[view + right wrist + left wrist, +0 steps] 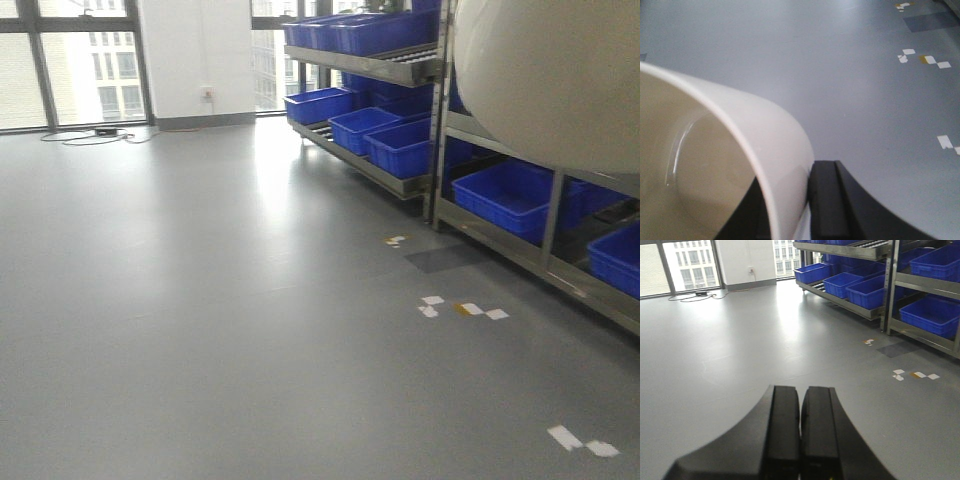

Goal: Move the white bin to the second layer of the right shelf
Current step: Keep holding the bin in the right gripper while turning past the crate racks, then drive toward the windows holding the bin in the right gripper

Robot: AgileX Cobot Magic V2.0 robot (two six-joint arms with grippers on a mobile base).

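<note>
The white bin [771, 131] hangs off the floor, my right gripper [790, 192] shut on its wall with one finger inside the mouth and one finger [824, 195] outside. The front view shows the bin's rounded cream underside [550, 70] filling the top right corner. My left gripper [801, 392] is shut with nothing in it, held over bare grey floor. The right shelf is a steel rack [548, 225] on the right. Its second-layer rail [500, 138] runs just below the bin and is partly hidden by it.
Blue crates [505, 195] fill the rack's levels, with more [390, 140] on the rack further back. White and yellow tape marks [465, 309] and a dark patch [445, 258] lie on the floor before the rack. Windows and cables [95, 133] are at the far wall.
</note>
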